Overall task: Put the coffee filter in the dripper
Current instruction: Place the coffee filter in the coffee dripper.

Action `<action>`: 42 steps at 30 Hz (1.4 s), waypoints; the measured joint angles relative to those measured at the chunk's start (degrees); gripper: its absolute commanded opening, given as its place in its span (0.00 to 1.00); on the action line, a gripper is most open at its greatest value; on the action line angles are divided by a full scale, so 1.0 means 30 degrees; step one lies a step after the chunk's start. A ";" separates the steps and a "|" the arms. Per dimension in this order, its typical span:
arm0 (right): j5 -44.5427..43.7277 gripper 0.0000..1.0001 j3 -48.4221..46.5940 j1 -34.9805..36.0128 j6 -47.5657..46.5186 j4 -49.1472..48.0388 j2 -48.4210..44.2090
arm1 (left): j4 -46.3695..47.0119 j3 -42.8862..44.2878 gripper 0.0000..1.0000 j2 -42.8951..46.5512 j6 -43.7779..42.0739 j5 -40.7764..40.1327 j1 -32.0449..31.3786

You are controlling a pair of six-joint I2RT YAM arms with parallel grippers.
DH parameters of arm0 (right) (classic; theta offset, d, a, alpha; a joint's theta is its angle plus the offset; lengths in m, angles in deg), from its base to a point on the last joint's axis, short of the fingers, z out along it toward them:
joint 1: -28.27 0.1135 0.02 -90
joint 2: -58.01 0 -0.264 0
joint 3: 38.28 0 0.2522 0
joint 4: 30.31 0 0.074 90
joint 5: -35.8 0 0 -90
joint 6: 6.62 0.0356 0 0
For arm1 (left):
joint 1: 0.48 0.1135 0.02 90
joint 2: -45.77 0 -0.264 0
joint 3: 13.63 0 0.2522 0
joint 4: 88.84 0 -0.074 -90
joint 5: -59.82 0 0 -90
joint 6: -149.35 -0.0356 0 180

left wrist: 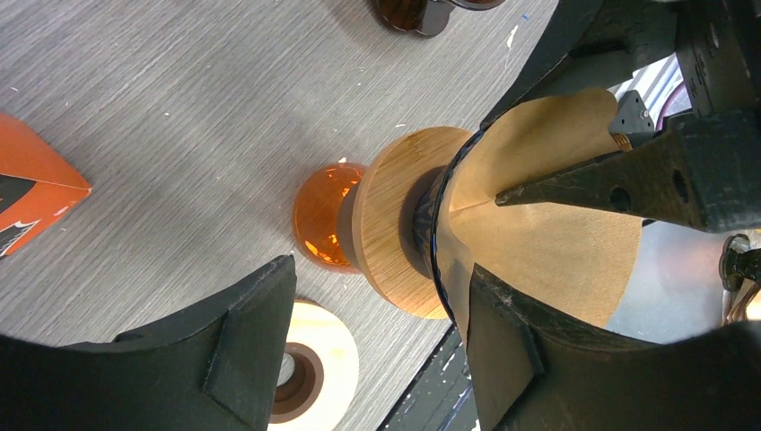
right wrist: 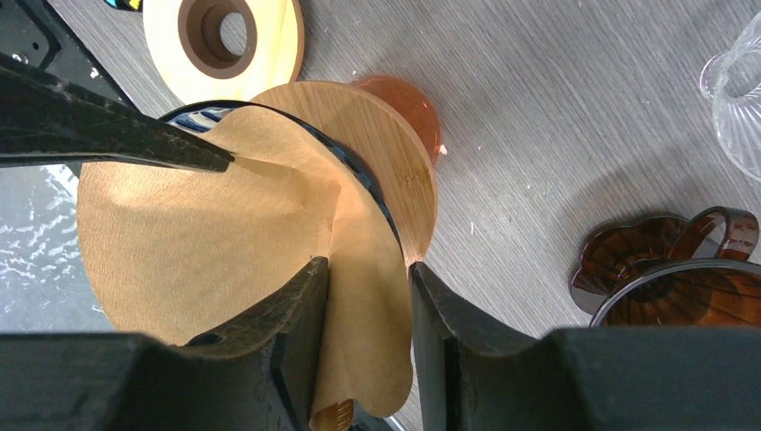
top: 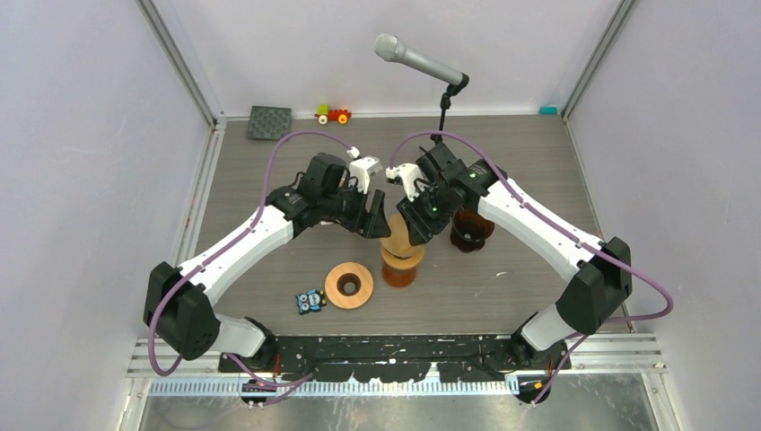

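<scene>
**Operator:** Report the position of the coffee filter.

**Unit:** The coffee filter sits in the mouth of the dripper, opened into a cone. Its upper part stands proud of the dripper's dark rim. The dripper stands upright on an orange base, and the base stands on the table.

**Operator:** Report the right claw.

**Unit:** My right claw is directly over the dripper. One finger is inside the paper cone and the other is outside it. The filter wall and its seam pass between them. The gap between the fingers is narrow. I cannot tell whether they press on the paper or only flank it.

**Operator:** Report the left claw.

**Unit:** My left claw is at the dripper on the side opposite my right claw. Its fingers are set wide apart and clamp nothing. One finger reaches into the cone, and its tip meets the paper at a crease on the inner face. The other finger is clear of the dripper, out over the table.

**Operator:** List the other items by their place relative to the dripper.

**Unit:**
- A wooden ring lies flat on the table just beside the dripper, toward my left arm's base.
- A brown ribbed vessel stands near the dripper on my right arm's side, apart from it.
- A microphone on a stand is beyond the dripper, toward the far wall.
</scene>
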 measured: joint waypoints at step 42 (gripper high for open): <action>0.0255 0.56 -0.0466 -0.0131 -0.0080 -0.0124 -0.1290 | 0.0233 0.0335 0.75 0.0168 -0.0364 0.0044 -0.0036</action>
